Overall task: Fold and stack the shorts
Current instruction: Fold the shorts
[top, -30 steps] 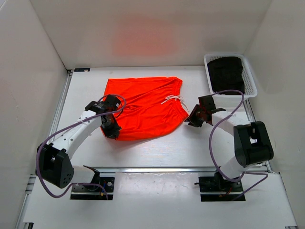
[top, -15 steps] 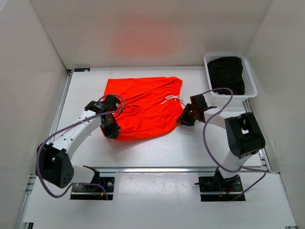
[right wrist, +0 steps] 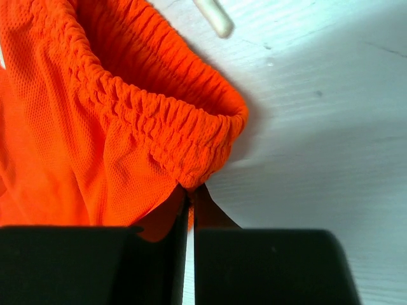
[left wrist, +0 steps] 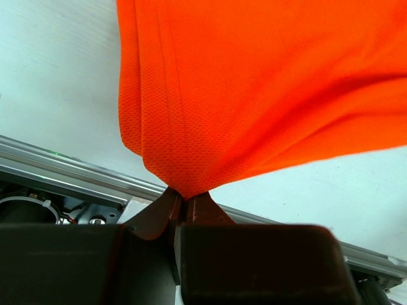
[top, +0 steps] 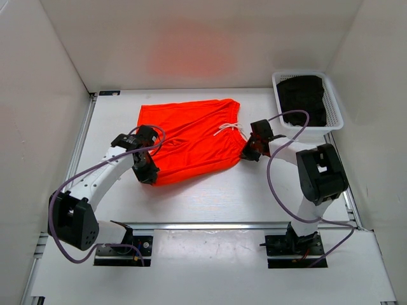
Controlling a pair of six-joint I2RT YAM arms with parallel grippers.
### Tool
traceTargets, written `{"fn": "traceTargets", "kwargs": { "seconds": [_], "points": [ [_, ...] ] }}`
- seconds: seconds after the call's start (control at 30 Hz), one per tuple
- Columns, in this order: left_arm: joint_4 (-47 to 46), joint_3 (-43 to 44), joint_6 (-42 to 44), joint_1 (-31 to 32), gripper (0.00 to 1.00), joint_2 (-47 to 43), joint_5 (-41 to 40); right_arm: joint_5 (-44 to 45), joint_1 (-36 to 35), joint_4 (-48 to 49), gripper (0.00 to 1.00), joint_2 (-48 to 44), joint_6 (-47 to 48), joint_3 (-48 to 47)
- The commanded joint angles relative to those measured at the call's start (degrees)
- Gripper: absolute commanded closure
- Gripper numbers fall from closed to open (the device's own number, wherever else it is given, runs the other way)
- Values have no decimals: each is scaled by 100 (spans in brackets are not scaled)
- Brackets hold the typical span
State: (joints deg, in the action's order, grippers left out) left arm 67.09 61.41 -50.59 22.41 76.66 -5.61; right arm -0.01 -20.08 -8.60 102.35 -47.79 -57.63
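Shorts [top: 191, 136] span from left gripper [top: 147, 176] to right gripper [top: 247, 152], pinched by both.

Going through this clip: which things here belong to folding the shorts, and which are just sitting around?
Part of the job:
- shorts
- left pincer, shut on a corner of them
- right pincer, shut on the waistband

Just lying about:
- basket
- dark cloth in it
- table
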Motion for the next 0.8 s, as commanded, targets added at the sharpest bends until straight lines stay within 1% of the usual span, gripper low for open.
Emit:
{"fn": "traceTargets", "kwargs": {
  "seconds": [0.0, 0.07, 0.1, 0.17, 0.2, 0.27, 0.4, 0.47, 0.5, 0.53, 0.57, 0.6, 0.63, 0.67, 0.7, 0.73, 0.77],
  "points": [
    [137, 134, 154, -150, 90, -221, -160, 729, 21, -598, 100, -599, 33, 163],
    [190, 214, 207, -220, 90, -283, -160, 783, -31, -713, 100, -908, 86, 295],
    [251, 275, 207, -281, 90, -284, -160, 783, -31, -791, 100, -1205, 147, 435],
    [322, 337, 260, -334, 90, -336, -160, 976, -84, -1178, 100, -1488, 217, 489],
    [322, 337, 260, -395, 90, -475, -160, 977, -84, -1309, 100, -1785, 313, 576],
    [375, 459, 260, -396, 90, -582, -108, 1038, -137, -1670, 100, -2086, 401, 743],
    [428, 802, 260, -448, 90, -705, -107, 1117, -137, -2417, 100, -2849, 577, 674],
    [428, 1205, 373, -510, 90, -548, -107, 1170, -137, -2724, 100, -3062, 639, 551],
    [428, 1381, 444, -580, 90, -312, -186, 1170, -137, -2822, 100, -3124, 709, 316],
    [428, 1783, 523, -693, 90, -153, -186, 1248, -137, -2901, 100, -3124, 762, 148],
    [428, 1996, 698, -764, 90, 5, -256, 1249, -137, -3084, 100, -3002, 832, -36],
    [428, 2207, 778, -826, 90, 181, -344, 1319, -137, -3156, 100, -2905, 833, -430],
    [376, 2418, 839, -896, 90, 539, -397, 1380, -137, -3209, 100, -2791, 920, -616],
    [375, 2846, 997, -1079, 90, 734, -397, 1433, -137, -3270, 100, -2538, 921, -810],
    [375, 3085, 1077, -1168, 90, 936, -328, 1434, -137, -3271, 100, -2405, 973, -986],
    [375, 3331, 1130, -1230, 90, 1321, -327, 1512, -137, -3271, 100, -2273, 1026, -1170],
    [375, 3804, 1208, -1352, 90, 1508, -327, 1574, -137, -3323, 100, -2002, 1026, -1511]
  ]
}}
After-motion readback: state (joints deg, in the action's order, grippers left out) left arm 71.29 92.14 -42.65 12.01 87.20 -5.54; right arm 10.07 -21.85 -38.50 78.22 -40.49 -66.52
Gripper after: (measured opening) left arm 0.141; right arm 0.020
